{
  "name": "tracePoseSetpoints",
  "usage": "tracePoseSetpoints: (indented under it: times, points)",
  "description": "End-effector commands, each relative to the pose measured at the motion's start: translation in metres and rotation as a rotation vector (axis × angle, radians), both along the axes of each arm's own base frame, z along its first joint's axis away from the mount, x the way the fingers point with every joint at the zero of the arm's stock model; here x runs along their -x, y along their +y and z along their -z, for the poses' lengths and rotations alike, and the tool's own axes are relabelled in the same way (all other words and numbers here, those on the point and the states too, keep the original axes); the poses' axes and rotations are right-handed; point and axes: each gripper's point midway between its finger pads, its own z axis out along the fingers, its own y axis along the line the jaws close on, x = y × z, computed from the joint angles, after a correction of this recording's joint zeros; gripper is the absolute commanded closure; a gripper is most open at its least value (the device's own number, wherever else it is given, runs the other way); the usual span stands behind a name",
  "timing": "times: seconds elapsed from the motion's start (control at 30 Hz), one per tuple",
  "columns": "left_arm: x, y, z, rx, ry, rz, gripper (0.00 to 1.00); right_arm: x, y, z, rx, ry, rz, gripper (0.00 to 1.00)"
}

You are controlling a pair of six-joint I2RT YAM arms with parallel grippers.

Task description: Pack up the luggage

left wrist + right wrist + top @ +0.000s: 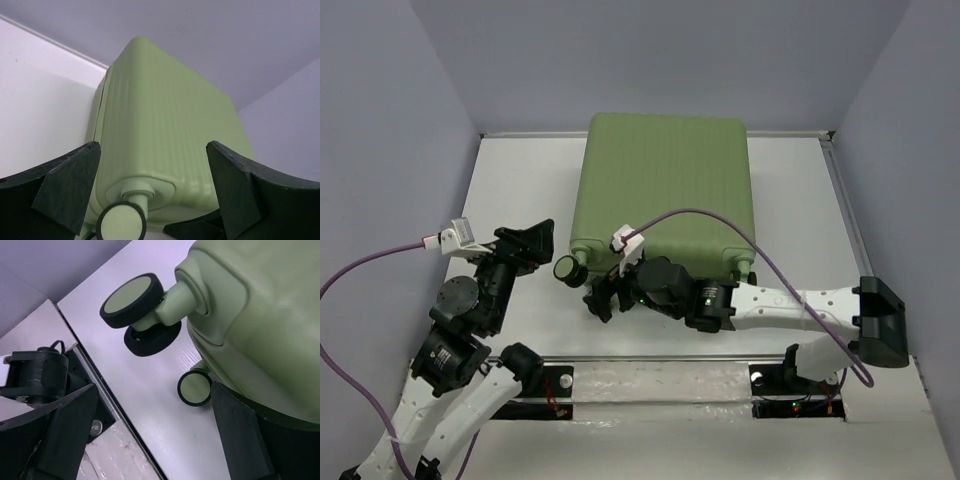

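Green suitcase closed, flat on tabletop, just ahead of both pincers. Left pincer wide, empty; right pincer wide, empty, beside caster wheel. Risk: finger snags wheel, case slides instead of opening.

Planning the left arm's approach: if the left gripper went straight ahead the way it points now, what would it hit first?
The left gripper would likely meet the luggage first, at its wheeled end just above the caster wheel framed between its open jaws; depth is unclear.
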Motion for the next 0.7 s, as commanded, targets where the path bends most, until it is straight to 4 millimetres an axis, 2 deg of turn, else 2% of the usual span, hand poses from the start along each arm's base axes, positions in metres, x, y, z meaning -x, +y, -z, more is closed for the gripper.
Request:
tracePoseSetpoints:
  times: [0.0, 0.1, 0.13, 0.23, 0.27, 0.37, 0.4, 0.43, 0.47, 0.5, 0.57, 0.67]
  points:
    - [0.014, 0.001, 0.009, -0.048, 0.019, 0.045, 0.01, -0.002, -0.033, -0.079, -0.155, -0.067, 0.056, 0.0]
    - [0.022, 0.0, 0.007, -0.038, 0.005, 0.074, 0.01, 0.006, -0.067, -0.107, -0.217, -0.092, 0.058, 0.0]
    - [0.024, 0.0, 0.005, -0.032, -0.004, 0.08, 0.01, 0.012, -0.085, -0.126, -0.262, -0.104, 0.054, 0.0]
    - [0.032, 0.001, -0.006, -0.005, -0.048, 0.103, 0.01, 0.024, -0.111, -0.139, -0.317, -0.12, 0.025, 0.0]
    - [0.035, 0.001, -0.01, -0.008, -0.065, 0.113, 0.01, 0.031, -0.13, -0.149, -0.347, -0.13, 0.016, 0.0]
    - [0.043, 0.005, -0.024, 0.008, -0.111, 0.116, 0.01, 0.041, -0.154, -0.147, -0.376, -0.138, -0.002, 0.0]
    - [0.045, 0.007, -0.026, -0.001, -0.123, 0.115, 0.01, 0.047, -0.173, -0.158, -0.422, -0.155, -0.003, 0.0]
    - [0.047, 0.009, -0.03, -0.002, -0.135, 0.112, 0.01, 0.048, -0.18, -0.152, -0.42, -0.167, -0.003, 0.0]
    - [0.048, 0.01, -0.032, -0.002, -0.141, 0.108, 0.01, 0.049, -0.188, -0.154, -0.437, -0.174, 0.002, 0.0]
    - [0.05, 0.013, -0.035, -0.003, -0.15, 0.102, 0.01, 0.051, -0.205, -0.162, -0.484, -0.186, 0.02, 0.0]
    - [0.051, 0.014, -0.037, -0.005, -0.163, 0.104, 0.01, 0.05, -0.22, -0.164, -0.513, -0.197, 0.049, 0.0]
    - [0.051, 0.009, -0.034, -0.012, -0.177, 0.121, 0.01, 0.039, -0.24, -0.153, -0.533, -0.194, 0.152, 0.0]
